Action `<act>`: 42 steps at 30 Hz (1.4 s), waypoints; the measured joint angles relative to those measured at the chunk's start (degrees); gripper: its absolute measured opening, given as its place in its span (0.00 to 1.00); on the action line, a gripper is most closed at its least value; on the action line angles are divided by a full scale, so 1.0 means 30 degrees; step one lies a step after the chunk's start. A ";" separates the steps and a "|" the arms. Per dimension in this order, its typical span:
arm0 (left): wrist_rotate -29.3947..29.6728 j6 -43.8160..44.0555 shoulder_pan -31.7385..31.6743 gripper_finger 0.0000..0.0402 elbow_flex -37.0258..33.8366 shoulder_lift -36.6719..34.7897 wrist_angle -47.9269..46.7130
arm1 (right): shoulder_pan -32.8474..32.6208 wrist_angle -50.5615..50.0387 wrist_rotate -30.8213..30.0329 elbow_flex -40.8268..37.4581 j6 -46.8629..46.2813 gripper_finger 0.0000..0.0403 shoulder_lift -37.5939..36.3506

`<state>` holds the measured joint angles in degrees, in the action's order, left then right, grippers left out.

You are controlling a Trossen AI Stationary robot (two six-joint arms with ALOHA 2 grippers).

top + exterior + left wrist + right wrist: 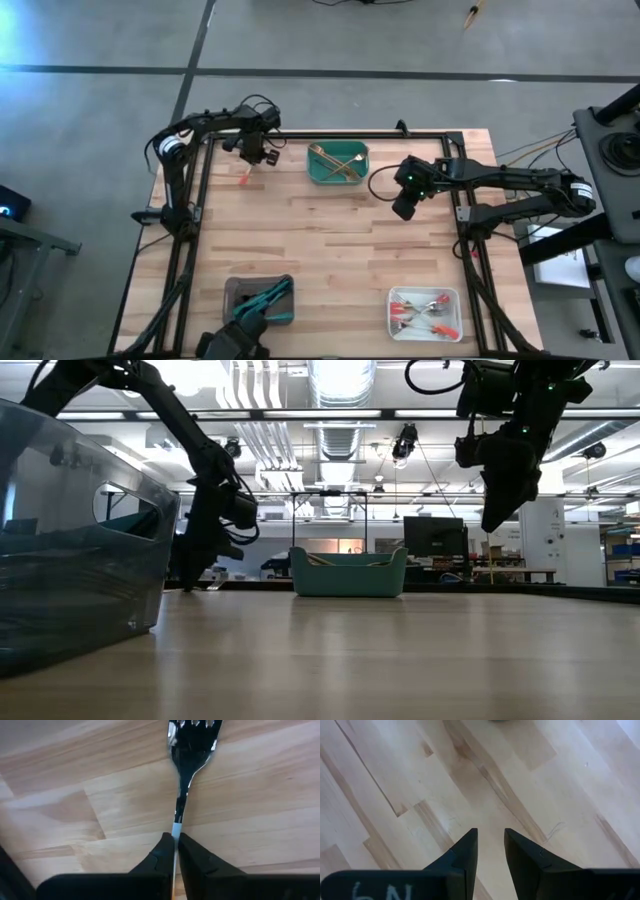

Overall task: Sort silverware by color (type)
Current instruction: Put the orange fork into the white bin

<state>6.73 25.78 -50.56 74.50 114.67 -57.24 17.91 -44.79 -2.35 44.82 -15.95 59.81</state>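
A fork with a metal head (192, 737) and a red-orange handle (245, 181) is in my left gripper (176, 836), which is shut on it near the table's far left (255, 152). My right gripper (491, 834) is open and holds nothing; it hovers high over bare wood right of the green tray (405, 208). The green tray (338, 162) holds gold pieces. The grey tray (258, 300) holds teal-handled pieces. The white tray (425, 312) holds red-handled pieces. My left gripper pinches the fork between its two fingers at the thin neck (176, 826), where the metal stem meets the handle. The fork lies along the fingers, head out beyond the fingertips (165, 847) and handle running back between them. Whether the fork rests on the table cannot be told.
The green tray stands at the far middle of the table (348, 573). The grey tray sits at the near edge, close to the low camera (80, 530), and the white tray at the near right. A black frame rail (200, 200) runs along the table's sides.
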 joint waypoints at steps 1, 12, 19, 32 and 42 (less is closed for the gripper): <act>-0.0340 0.0006 -0.0075 0.01 -0.0014 0.0021 0.0084 | 0.0000 0.0048 0.0000 0.0000 -0.0004 0.22 0.0000; -0.2786 -0.2460 0.1410 0.00 -0.0127 -0.0924 0.0690 | -0.0007 0.0241 -0.0015 0.0000 -0.2023 0.22 0.0007; -0.3718 -0.2960 0.3311 0.00 -0.0088 -0.2906 0.3453 | -0.0007 0.2143 -0.0069 0.0000 -0.5203 0.22 0.0007; -0.5897 0.0184 0.6552 0.00 -0.0037 -0.4131 1.0425 | -0.0007 1.2941 -0.2747 0.0000 -1.2669 0.22 0.0707; -0.6766 0.2216 0.7573 0.00 0.0360 -0.4182 1.3434 | -0.0007 1.3600 -0.3213 0.1849 -1.1645 0.27 0.3382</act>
<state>-13.57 32.43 -27.84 75.58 102.13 -16.93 17.89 -3.99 -11.99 50.37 -50.89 69.96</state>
